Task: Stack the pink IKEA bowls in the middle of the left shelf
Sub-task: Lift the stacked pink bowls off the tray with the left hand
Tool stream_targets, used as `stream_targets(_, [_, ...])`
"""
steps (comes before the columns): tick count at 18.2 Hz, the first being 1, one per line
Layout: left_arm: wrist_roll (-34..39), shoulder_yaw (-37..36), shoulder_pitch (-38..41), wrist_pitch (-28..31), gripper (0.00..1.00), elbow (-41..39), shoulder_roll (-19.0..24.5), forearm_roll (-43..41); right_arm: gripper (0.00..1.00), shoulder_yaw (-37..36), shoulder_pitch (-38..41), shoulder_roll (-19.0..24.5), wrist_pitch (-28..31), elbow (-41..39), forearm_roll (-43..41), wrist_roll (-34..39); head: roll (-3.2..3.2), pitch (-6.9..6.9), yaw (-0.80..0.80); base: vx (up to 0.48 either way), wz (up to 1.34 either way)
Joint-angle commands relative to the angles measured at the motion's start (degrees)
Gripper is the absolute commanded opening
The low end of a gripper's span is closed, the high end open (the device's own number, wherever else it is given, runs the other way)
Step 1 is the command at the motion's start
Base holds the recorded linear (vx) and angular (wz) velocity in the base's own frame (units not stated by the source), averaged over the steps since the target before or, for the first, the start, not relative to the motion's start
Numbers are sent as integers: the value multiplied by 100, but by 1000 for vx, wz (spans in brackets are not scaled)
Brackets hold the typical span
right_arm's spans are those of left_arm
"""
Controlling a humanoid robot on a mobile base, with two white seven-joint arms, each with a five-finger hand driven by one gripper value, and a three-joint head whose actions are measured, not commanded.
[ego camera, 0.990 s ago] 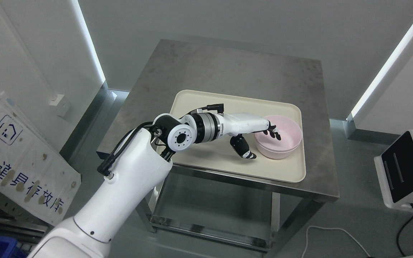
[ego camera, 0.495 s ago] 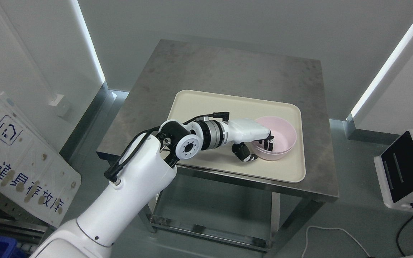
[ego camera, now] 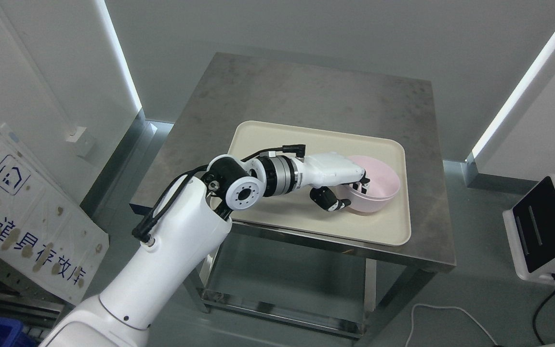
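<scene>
Grey room, steel table (ego camera: 306, 96) with a cream tray (ego camera: 277, 140). Left hand (ego camera: 342, 185) was clamped on the near rim of the pink bowl (ego camera: 378, 185), fingers inside, thumb outside, over the tray's right side. Bowl tilted, seemingly lifting; early stage, carry and stacking on the shelf remained. Half a second earlier the bowl looked level and the grip looser.

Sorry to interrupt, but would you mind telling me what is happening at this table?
The left robot hand is gripping the rim of a pink bowl, fingers inside and thumb outside. The bowl sits tilted over the right part of a cream tray on a steel table; a second bowl may be nested under it, but that is hard to tell. The right arm is out of view, and no shelf shows yet.
</scene>
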Motion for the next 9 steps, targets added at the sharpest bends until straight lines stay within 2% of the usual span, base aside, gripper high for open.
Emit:
stream_targets(1, [-515,1910,131,-594,0,-673,101,621,100,-62,9,-100,-4,-193,0,2,0,0,0,0,0])
stream_targets(4, [-1139,2815,228,-937,1,-1140,101,1069,100,-62,9,-100,-4,-193,0,2,0,0,0,0,0])
stream_targets(7, [-1571,3466,350,-1561,2,-1281,101,1780,100,-62,9,-100,-4,-193,0,2,0,0,0,0,0])
stream_targets(8, [-1580,3564,447,-1702,2,-1351,157,2139,100,-62,9,-100,-4,-193,0,2,0,0,0,0,0])
stream_targets(9, [-1580,3573,604,-1799,2,-1430,402,2543,100,-62,9,-100,-4,-193,0,2,0,0,0,0,0])
